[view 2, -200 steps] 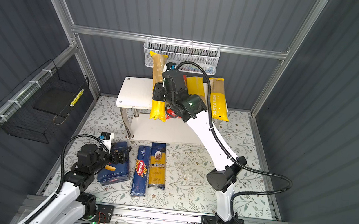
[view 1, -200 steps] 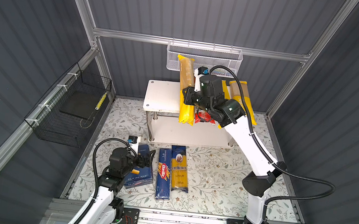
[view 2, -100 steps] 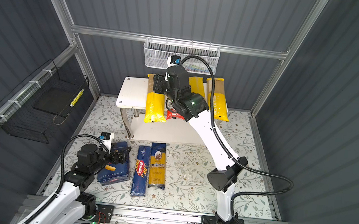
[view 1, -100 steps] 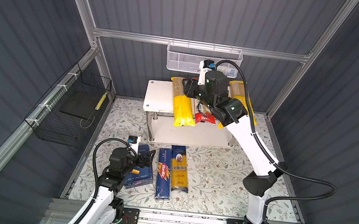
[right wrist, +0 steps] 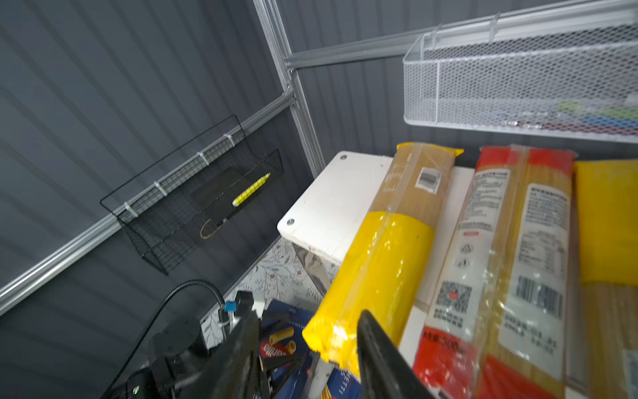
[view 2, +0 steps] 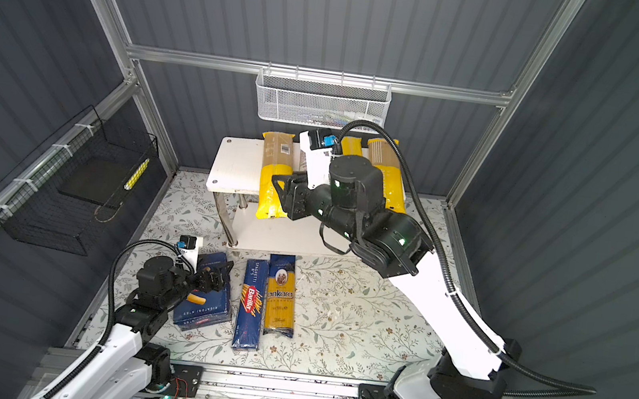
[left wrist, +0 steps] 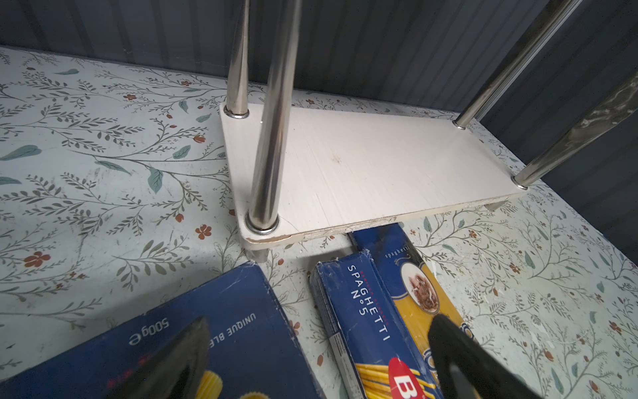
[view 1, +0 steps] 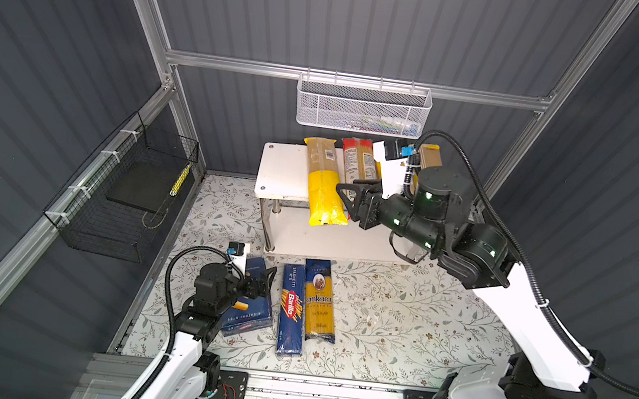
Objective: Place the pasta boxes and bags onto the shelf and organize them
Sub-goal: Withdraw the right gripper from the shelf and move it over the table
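My right pincer (view 1: 345, 199) sits at the near end of a yellow bag (view 1: 325, 193) with its jaws spread. In the right wrist view that end lies between my fingers (right wrist: 379, 352). One finger stands clear of the bag, so I am pinching nothing.

The yellow bag lies lengthwise across the top board of the shelf (view 1: 281, 170), and its near end hangs past the front edge. The red bag (view 1: 358, 161) lies just beside it on the same board, on the side toward my right arm. Past that, in a top view, two more yellow bags (view 2: 391, 185) show on the board, half hidden behind my arm.

My left pincer (view 1: 265, 279) hangs low over the far end of the rigatoni box (view 1: 248, 313), jaws wide apart and holding nothing. That box lies flat on the mat (view 1: 398, 324) in front of the shelf. The spaghetti box (view 1: 290, 310) lies near it, with a strip of mat between them. The ankara bag (view 1: 319, 305) lies alongside the spaghetti box, touching it. In the left wrist view the ankara bag's far end reaches the front edge of the lower board (left wrist: 379, 165).
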{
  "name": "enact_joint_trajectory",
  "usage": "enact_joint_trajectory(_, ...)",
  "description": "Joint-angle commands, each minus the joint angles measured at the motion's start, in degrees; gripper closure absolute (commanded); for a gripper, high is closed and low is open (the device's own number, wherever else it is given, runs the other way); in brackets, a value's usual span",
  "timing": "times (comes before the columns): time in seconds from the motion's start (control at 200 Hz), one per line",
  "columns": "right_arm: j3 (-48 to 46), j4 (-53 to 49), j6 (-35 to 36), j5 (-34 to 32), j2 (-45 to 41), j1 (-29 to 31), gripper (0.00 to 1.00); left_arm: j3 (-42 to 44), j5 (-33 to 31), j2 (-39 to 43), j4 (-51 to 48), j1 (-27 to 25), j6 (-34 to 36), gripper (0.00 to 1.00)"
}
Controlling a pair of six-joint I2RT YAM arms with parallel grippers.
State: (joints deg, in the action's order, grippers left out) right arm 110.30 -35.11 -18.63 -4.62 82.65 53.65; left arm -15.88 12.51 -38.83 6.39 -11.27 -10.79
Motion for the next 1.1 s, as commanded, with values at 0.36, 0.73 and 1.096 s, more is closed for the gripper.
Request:
enact_joint_trajectory(0.36, -11.98, 2.06, -3.41, 0.97, -0.91, 3.1, 0.51, -0.3, -0.32, 0.52, -0.42, 0.11, -0.53, 0.0)
enact_joint_trajectory(0.73, -11.0, 7.02, -5.14, 2.22, 4.32, 1.83, 0.47, -0.47, -0.54, 0.03, -0.42, 0.11, -0.55, 0.0)
enact_joint_trajectory(1.096, -7.37, 6.43, -5.27, 3.67, 8.24, -0.73, 0.47, -0.21, -0.74, 0.82, -0.53, 0.11, -0.57, 0.0)
